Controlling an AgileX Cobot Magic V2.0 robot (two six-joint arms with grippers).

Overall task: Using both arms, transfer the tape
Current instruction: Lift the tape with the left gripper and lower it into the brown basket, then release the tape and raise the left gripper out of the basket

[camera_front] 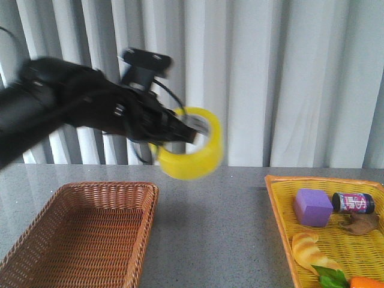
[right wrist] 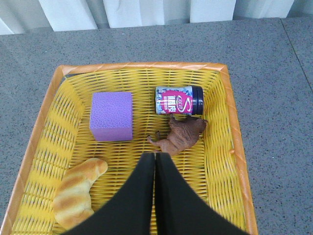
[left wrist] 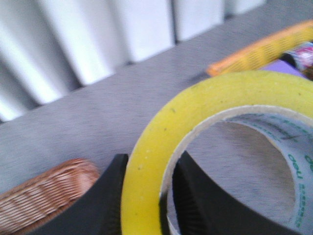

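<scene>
The yellow tape roll with its white printed core hangs in the air above the table, between the two baskets. My left gripper is shut on its wall, one finger outside and one inside the core. The left wrist view shows the tape pinched between the black fingers. My right gripper is shut and empty above the yellow basket; it does not show in the front view.
A brown wicker basket stands at the front left. The yellow basket at the right holds a purple foam block, a small jar, a brown toy animal, a croissant and some greens.
</scene>
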